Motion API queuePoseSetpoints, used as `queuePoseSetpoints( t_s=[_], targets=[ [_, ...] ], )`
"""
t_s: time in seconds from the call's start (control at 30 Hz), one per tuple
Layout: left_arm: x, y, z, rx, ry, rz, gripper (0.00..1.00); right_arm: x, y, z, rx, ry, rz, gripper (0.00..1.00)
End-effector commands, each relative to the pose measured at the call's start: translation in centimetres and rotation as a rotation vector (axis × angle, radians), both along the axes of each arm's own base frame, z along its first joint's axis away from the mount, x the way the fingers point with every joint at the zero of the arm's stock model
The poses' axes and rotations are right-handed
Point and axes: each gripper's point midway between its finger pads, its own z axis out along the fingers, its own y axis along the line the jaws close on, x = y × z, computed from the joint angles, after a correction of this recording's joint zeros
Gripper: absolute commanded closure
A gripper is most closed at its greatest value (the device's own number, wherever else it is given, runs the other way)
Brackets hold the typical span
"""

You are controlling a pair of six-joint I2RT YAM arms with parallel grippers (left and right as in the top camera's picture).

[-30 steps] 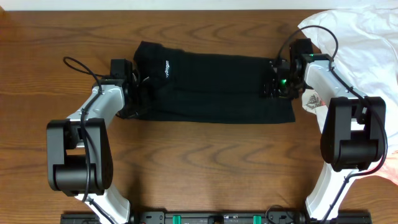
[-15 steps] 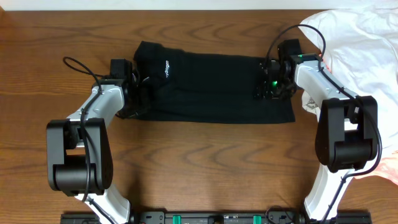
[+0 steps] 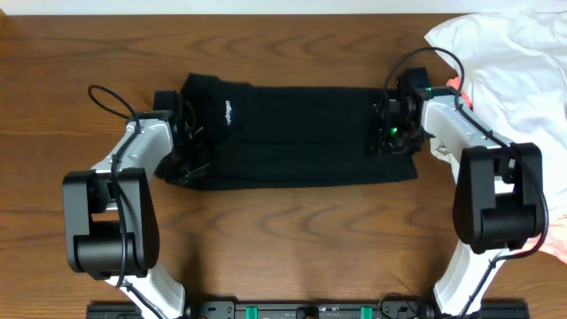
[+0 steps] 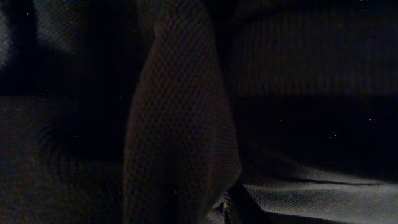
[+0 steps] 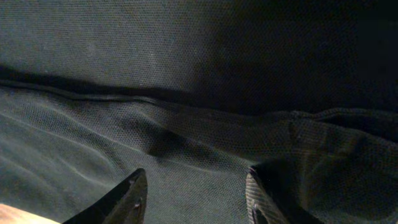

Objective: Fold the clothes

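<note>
A brown wooden table [image 3: 292, 239] carries everything. A large white garment [image 3: 514, 62] is heaped at its far right corner. The black garment [image 3: 301, 133] lies across the middle of the table as a wide flat band running left to right, its left end bunched. The left gripper [image 3: 184, 143] sits at that bunched end (its wrist view shows only dark mesh fabric, so I cannot tell whether it is clenched). The right gripper [image 3: 383, 133] rests on the band's right end with its fingers [image 5: 134, 196] parted over the cloth, gripping nothing. A tiny white logo [image 3: 227, 110] near the left end is too small to read.
</note>
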Motion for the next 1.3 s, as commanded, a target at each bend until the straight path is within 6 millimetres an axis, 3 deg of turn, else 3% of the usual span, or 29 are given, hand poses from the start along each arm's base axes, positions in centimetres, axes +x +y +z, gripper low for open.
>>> queuePoseSetpoints(
  t_s=[0.0,0.2,0.43,0.63,0.8,1.0,1.17,1.23,1.27],
  targets=[
    [-5.4,1.3,-3.4,0.064,0.214,-0.008,0.78,-4.6,-0.9,-3.2,-0.044,0.153,0.0,0.52],
    [-6.6,1.2,-3.1,0.062,0.265,-0.009,0.78,-8.2,-2.0,-4.5,-0.084,0.257,-0.01,0.53],
    [-8.5,1.1,-2.4,0.058,0.345,-0.013,0.78,-10.5,-2.5,-4.9,-0.108,0.334,-0.04,0.53],
    [-8.4,1.1,-2.5,0.059,0.34,-0.012,0.77,-10.7,-2.5,-4.8,-0.112,0.349,-0.06,0.53],
    [-6.9,1.2,-1.8,0.057,0.291,-0.028,0.76,-9.7,-2.4,-4.5,-0.106,0.305,-0.061,0.52],
    [-4.1,1.0,1.6,0.048,0.143,-0.03,0.75,-6.1,-2.1,-0.6,-0.085,0.146,-0.067,0.52],
    [-1.9,1.0,6.6,0.053,-0.06,-0.025,0.72,-1.1,-1.8,6.1,-0.06,-0.129,-0.075,0.49],
    [-1.1,1.0,8.6,0.058,-0.151,-0.033,0.68,0.8,-1.8,8.7,-0.054,-0.252,-0.075,0.44],
    [-0.7,1.1,9.9,0.063,-0.212,-0.041,0.65,1.7,-1.8,10.0,-0.052,-0.314,-0.079,0.37]
  ],
)
